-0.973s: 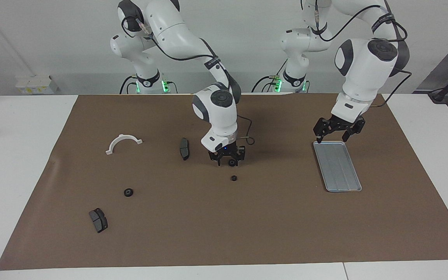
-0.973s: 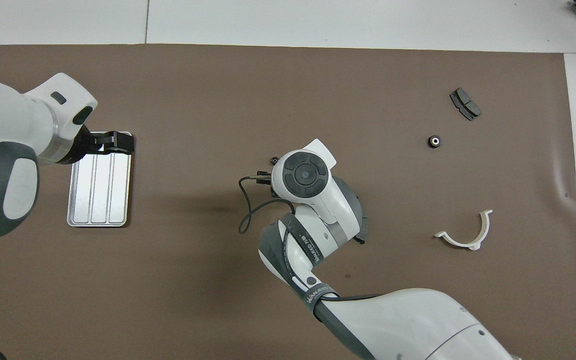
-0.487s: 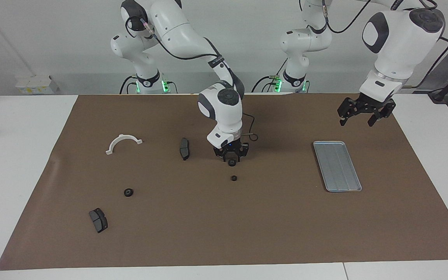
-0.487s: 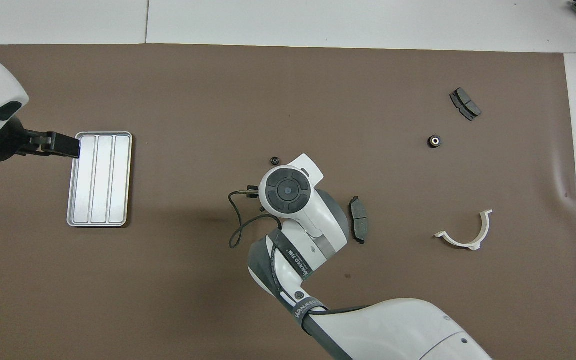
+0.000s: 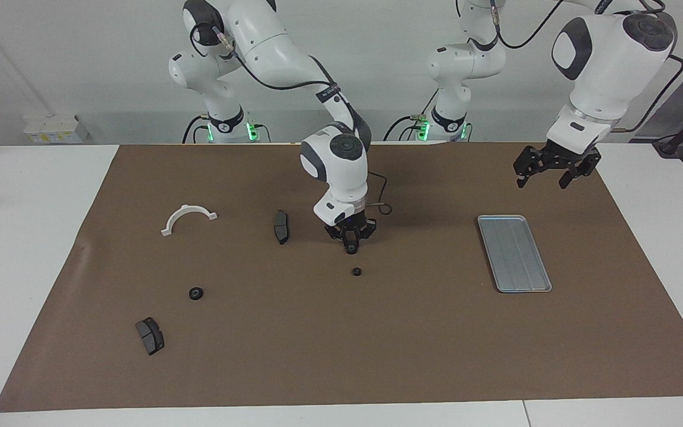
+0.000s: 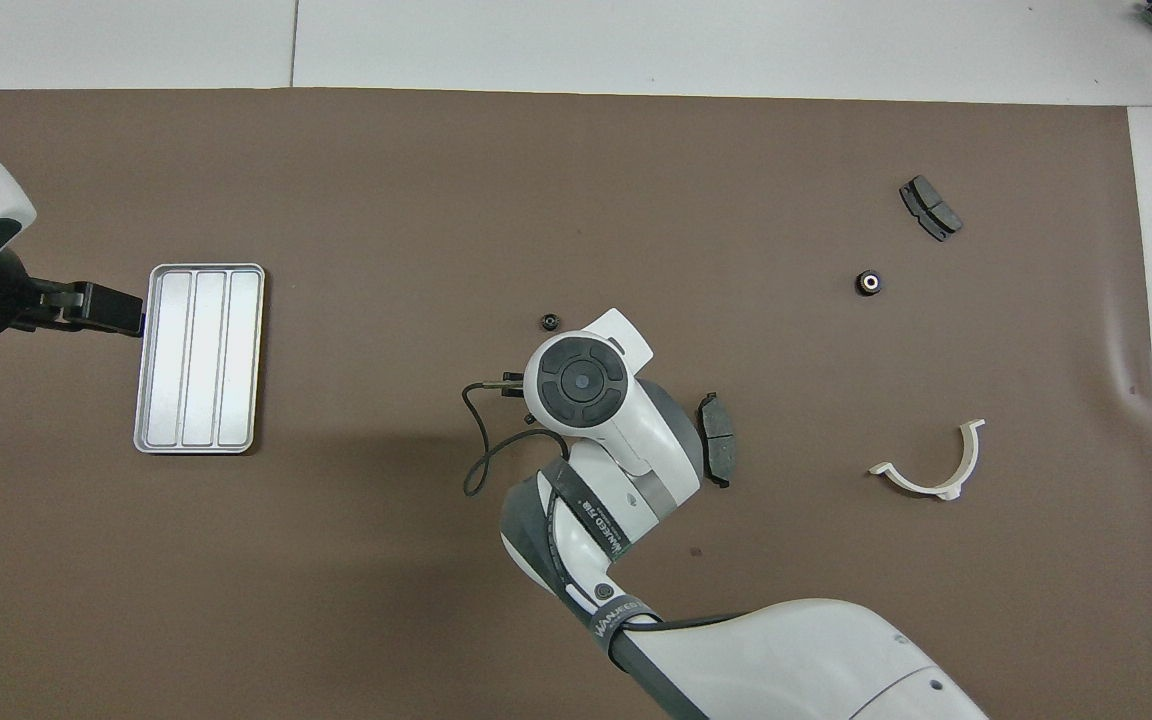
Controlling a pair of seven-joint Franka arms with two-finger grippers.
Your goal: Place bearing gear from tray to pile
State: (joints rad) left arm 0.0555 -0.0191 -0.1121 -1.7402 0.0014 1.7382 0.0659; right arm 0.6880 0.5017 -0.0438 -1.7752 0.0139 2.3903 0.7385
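White bench (image 5: 33,249) bearing a brown mat (image 5: 341,332) that covers most of its top. Right arm (image 5: 294,65), white, reaching from its base to the middle of the mat. Left arm (image 5: 608,53), white, raised at its own end of the bench. Tray (image 5: 514,253), silver-grey metal, rectangular with rounded corners, raised rim and lengthwise ridges, lying flat on the mat toward the left arm's end, nothing in it. Pipe clamp half (image 5: 188,218), white, curved, with end tabs, on the mat toward the right arm's end. Brake pad (image 5: 281,226), dark, near the middle of the mat, just beside the right arm's wrist. Second brake pad (image 5: 150,335), dark, farther from the robots, toward the right arm's end. Left tool (image 5: 549,167), black, fingers spread wide and gripping nothing, hanging in the air over the mat beside the tray. Right tool (image 5: 351,242), black, pointing down at mid-mat, fingertips drawn in around a bearing gear (image 5: 351,248); whether that gear rests on the mat or is lifted off it cannot be told. Second bearing gear (image 5: 356,272), small, black, on the mat a little farther from the robots. Third bearing gear (image 5: 196,293), black, ring-shaped, alone on the mat between the clamp half and the second brake pad.
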